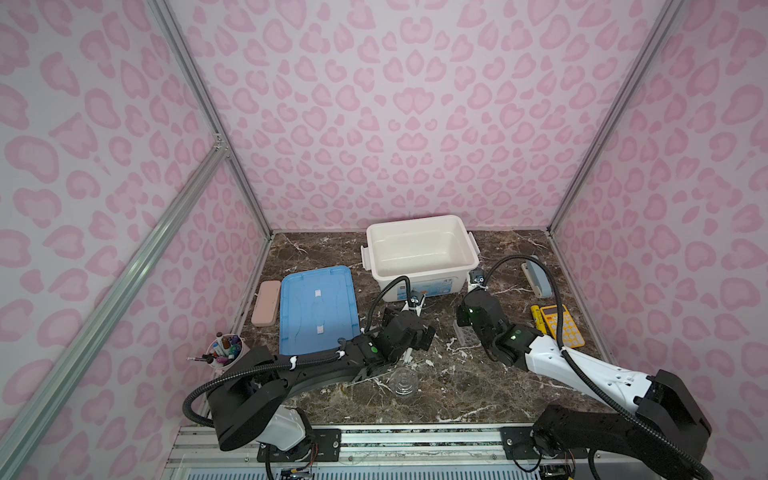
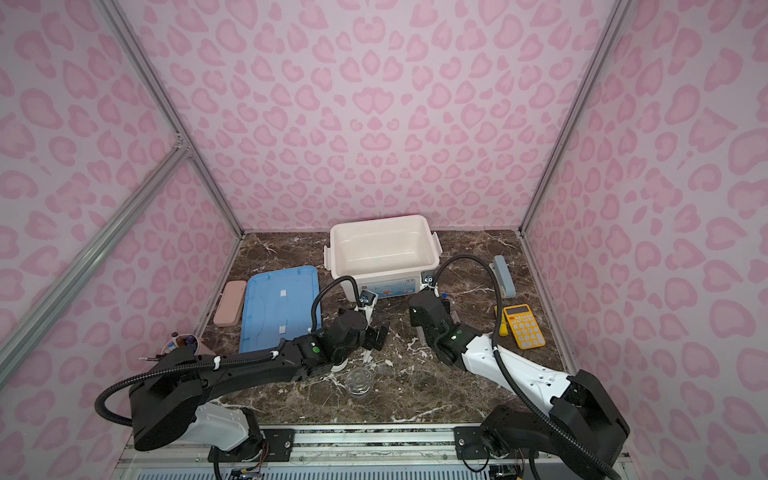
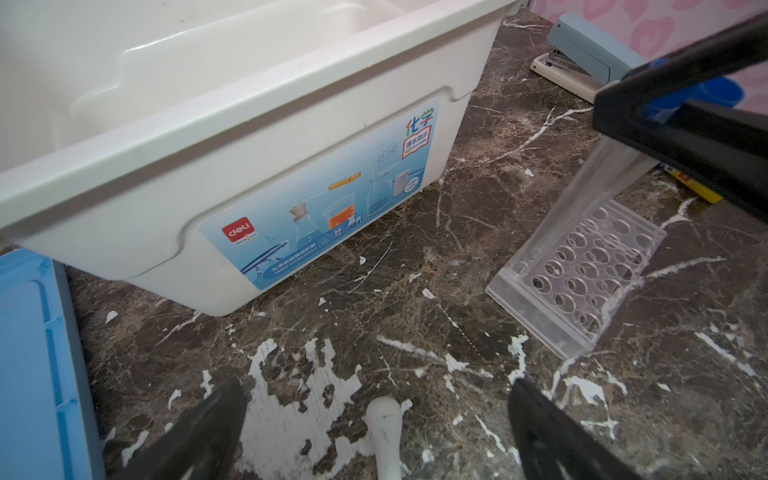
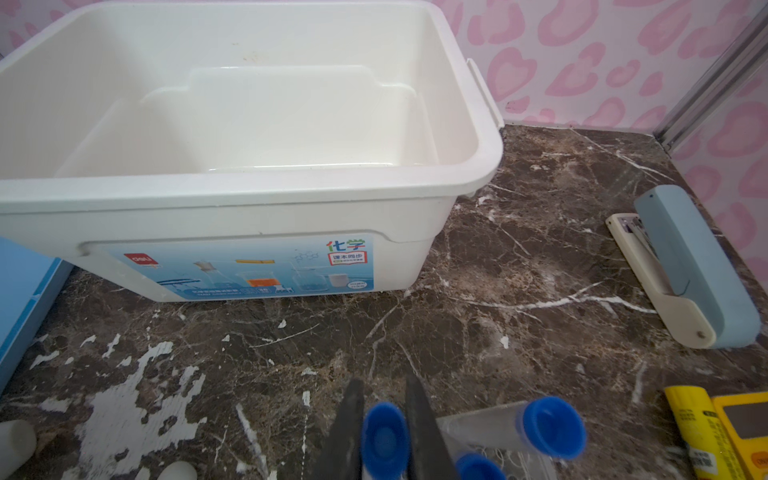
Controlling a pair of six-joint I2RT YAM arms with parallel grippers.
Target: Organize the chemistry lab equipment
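My right gripper [image 4: 383, 384] is shut on a clear, blue-capped test tube [image 4: 384, 440]. In the left wrist view this tube [image 3: 602, 178] hangs tilted, its lower end at the clear plastic rack [image 3: 582, 274]; I cannot tell whether it sits in a hole. Two more blue-capped tubes [image 4: 552, 428] stand beside it. My left gripper [image 3: 376, 384] is open well above the table, and the white pestle [image 3: 384, 436] lies below its fingers, untouched. A clear glass beaker [image 1: 403, 382] stands near the table's front. The dish, cup and flask do not show.
An empty white bin [image 1: 436, 274] stands at the back, its blue lid [image 1: 318, 307] and a pink case [image 1: 266, 303] to its left. A stapler [image 1: 536, 276] and the yellow calculator [image 1: 561, 324] lie at the right. The pink cup of pens [image 1: 224, 351] stands front left.
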